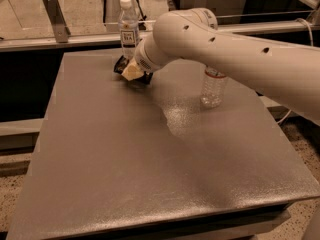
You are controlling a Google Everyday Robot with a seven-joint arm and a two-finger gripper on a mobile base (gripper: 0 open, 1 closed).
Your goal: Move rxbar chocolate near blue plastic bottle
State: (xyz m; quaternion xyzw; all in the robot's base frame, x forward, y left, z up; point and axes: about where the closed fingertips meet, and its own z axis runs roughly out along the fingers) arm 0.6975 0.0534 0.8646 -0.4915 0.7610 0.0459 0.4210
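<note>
The blue plastic bottle, slim and clear with a white cap and a white-and-dark label, stands upright at the table's far edge, left of centre. My gripper is low over the table just in front of it, a little to the right. A black glossy piece that looks like the rxbar chocolate shows at the gripper, sticking out to its left close to the bottle's base. The gripper and the white arm hide most of the bar. I cannot tell whether it rests on the table.
A wider ribbed clear bottle with a red-blue label band stands upright to the right, partly behind the arm. The grey table has its front edge near me. A metal rail and a bracket run behind the table.
</note>
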